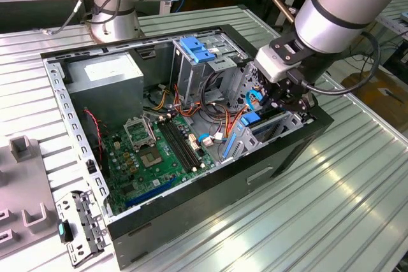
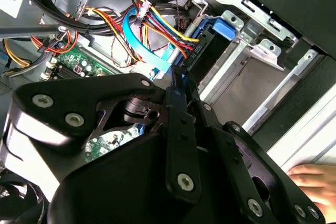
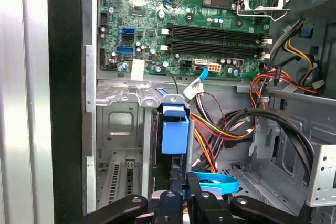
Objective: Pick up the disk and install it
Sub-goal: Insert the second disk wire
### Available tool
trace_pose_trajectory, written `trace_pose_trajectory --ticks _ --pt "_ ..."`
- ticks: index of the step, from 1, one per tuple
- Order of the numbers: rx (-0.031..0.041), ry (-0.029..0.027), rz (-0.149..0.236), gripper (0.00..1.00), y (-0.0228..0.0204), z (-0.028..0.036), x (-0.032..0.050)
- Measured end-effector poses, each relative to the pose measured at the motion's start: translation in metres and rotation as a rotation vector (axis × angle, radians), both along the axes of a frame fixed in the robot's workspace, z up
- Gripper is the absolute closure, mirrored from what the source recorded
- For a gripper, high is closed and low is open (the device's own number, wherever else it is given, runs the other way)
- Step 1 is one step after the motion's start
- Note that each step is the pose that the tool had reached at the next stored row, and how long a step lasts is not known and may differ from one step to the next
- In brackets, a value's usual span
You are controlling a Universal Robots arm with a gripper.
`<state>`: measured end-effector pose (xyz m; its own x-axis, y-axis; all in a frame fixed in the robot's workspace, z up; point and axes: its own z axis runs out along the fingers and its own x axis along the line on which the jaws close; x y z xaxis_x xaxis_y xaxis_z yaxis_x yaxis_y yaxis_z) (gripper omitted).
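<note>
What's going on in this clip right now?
A robot arm has its gripper down inside an open computer case, at the drive bay in the corner on the exterior view's right. The disk, with its blue carrier, sits on edge in that bay just ahead of the fingertips. The second wrist view catches a person's hand resting outside the case.

The surface [image 1: 331, 208] is ribbed, silvery metal, its grooves running from the lower left of the frame toward the upper right. An open black computer case [image 1: 210, 202] sits on it across the middle. At the lower left lies a loose metal bracket [image 1: 83, 227] with a small teal tab, just beside the case. A grey moulded tray [image 1: 19, 195] lies at the left edge.
</note>
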<state>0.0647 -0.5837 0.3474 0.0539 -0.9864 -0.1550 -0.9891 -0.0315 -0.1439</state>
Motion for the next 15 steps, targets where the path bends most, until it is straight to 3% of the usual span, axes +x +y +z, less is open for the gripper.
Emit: trace_pose_trajectory --ticks 15 --pt "-0.0001 -0.0016 0.000 0.84 0.0000 -0.0048 0.0014"
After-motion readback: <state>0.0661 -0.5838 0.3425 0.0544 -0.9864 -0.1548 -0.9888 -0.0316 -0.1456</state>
